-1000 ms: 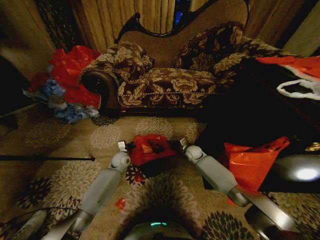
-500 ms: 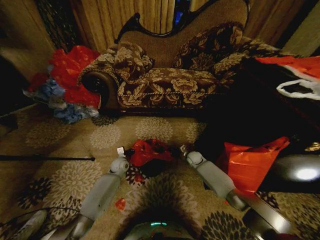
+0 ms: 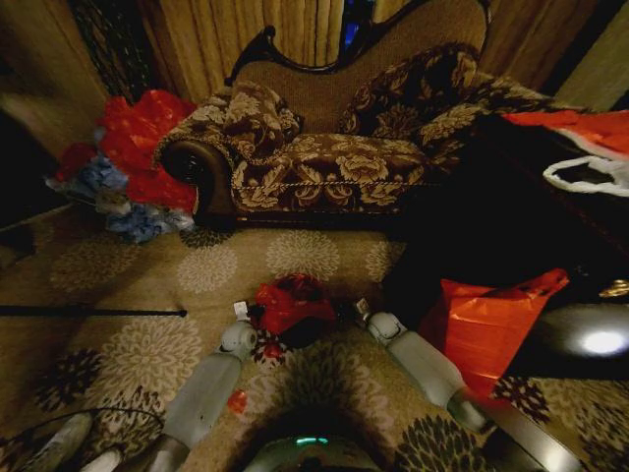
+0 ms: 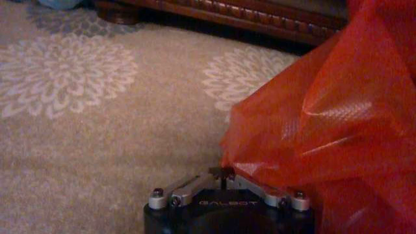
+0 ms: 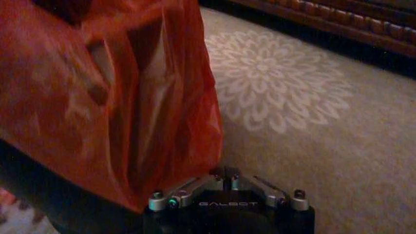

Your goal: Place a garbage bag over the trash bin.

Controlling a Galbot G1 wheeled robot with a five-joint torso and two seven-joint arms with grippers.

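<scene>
Head cam looks fwd/down at my two arms, carpet [image 3: 147,265] and sofa [image 3: 324,147] beyond. L and R wrist cams sit low, v. close, each looking past its own closed fingers. Shared w/ head: garbage bag [image 3: 293,298], carpet, sofa base [image 4: 260,22].

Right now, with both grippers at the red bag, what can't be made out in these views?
- Head view: the trash bin is mostly covered by the garbage bag, so whether the rim is fully wrapped is hidden.
- Left wrist view: the left gripper has its jaws closed at the bag's edge; whether plastic is pinched is unclear.
- Right wrist view: the right gripper, the same.
- Both wrist views: bag folds hide the bin's rim.
</scene>
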